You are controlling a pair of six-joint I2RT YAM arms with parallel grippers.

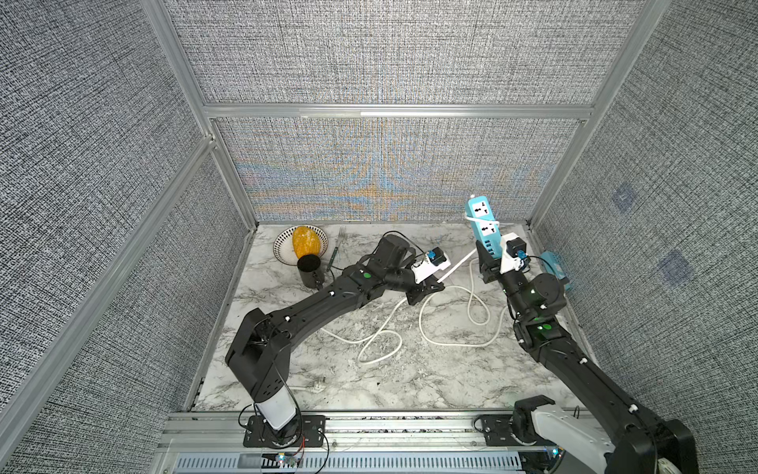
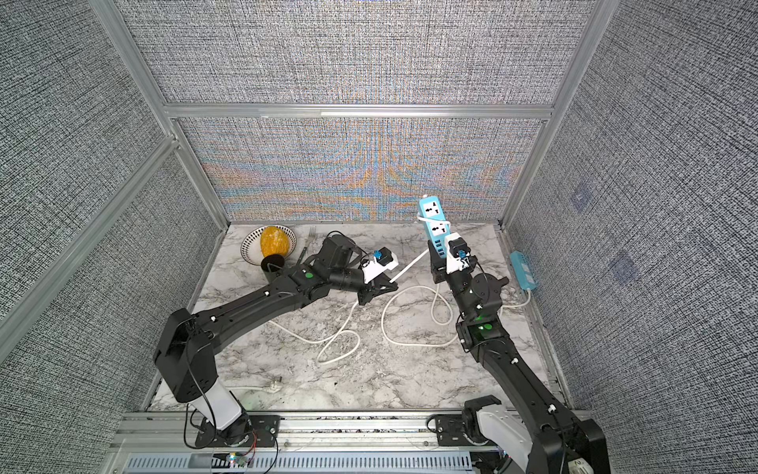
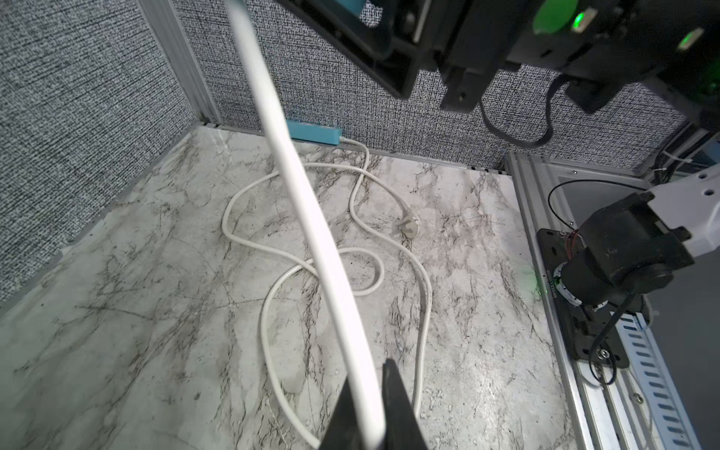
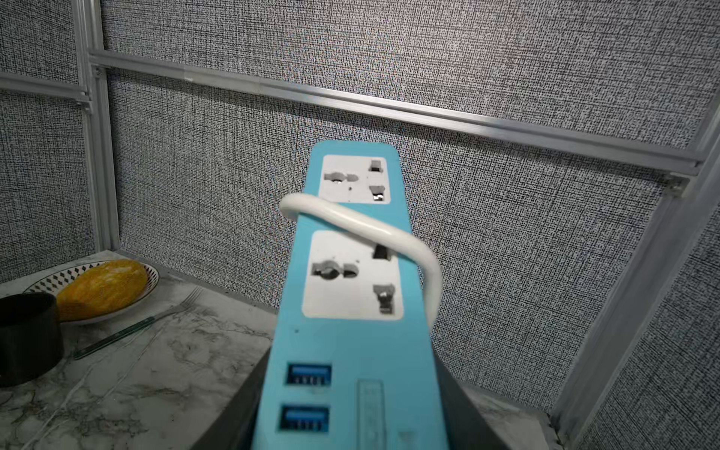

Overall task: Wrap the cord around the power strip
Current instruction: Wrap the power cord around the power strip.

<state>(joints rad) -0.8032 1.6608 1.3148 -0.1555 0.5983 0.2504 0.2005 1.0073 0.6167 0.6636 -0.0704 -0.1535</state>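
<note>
Cord (image 1: 457, 266) pinched taut in my left gripper (image 3: 370, 397); right gripper (image 1: 492, 252) clamps the blue power strip (image 1: 482, 217) upright, leaving room for wraps.

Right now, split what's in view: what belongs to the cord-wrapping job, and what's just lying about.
Job: power strip, raised in the right hand; cord, looped across it and pinched in the left hand.

Lying about: bowl, yellow fruit, black cup, fork, second strip.
</note>
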